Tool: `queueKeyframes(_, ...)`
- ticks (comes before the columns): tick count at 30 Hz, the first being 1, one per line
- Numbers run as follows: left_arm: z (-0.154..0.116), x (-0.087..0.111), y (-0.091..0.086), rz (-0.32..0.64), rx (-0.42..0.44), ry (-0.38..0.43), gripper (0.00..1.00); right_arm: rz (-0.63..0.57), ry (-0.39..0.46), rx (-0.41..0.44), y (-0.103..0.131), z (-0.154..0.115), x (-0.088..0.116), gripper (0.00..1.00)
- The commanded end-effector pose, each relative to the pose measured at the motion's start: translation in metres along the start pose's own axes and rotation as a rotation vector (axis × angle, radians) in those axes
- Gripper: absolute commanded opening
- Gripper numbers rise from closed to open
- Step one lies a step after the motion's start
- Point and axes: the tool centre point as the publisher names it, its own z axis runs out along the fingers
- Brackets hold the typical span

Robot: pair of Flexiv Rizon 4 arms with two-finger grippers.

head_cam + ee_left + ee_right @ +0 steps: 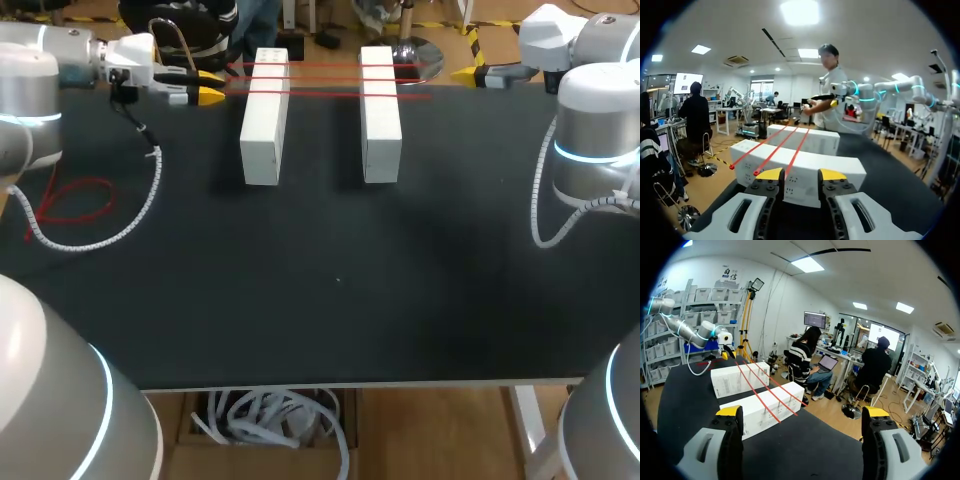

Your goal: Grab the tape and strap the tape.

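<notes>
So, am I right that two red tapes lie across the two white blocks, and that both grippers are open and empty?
Not quite: three red tapes, not two, lie across the two white blocks, as the left wrist view shows. The left gripper and the right gripper are indeed empty, but only the right one is fully open.

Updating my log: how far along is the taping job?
Done: three red tapes stretched across both white blocks. In hand: nothing, both jaws empty. Left: one loose red tape lies on the table, ungrabbed.
</notes>
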Motion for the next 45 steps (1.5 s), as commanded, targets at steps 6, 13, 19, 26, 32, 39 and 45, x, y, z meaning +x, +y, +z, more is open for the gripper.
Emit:
queueKeyframes(6,0.003,-0.014,0.013,-0.012,0.009,0.093,0.34,0.000,0.001,0.004,0.000,0.000,0.000,1.00)
queueKeyframes(13,0.005,-0.023,0.016,-0.022,0.029,0.098,0.31,0.000,0.001,0.004,0.000,0.000,0.000,1.00)
queueKeyframes(19,0.004,-0.028,0.019,-0.032,0.043,0.097,0.31,0.000,0.001,0.004,0.000,0.000,0.000,1.00)
queueKeyframes(26,0.004,-0.025,0.022,-0.037,0.050,0.104,0.31,0.000,0.001,0.004,0.000,0.000,0.000,1.00)
queueKeyframes(32,0.012,-0.017,0.017,-0.025,0.070,0.126,0.27,0.000,0.001,0.004,0.000,0.000,0.000,1.00)
queueKeyframes(39,0.018,-0.017,0.014,-0.015,0.074,0.125,0.31,0.000,0.001,0.004,0.000,0.000,0.000,1.00)
queueKeyframes(45,0.019,-0.017,0.014,-0.006,0.077,0.122,0.27,0.000,0.001,0.004,0.000,0.000,0.000,1.00)
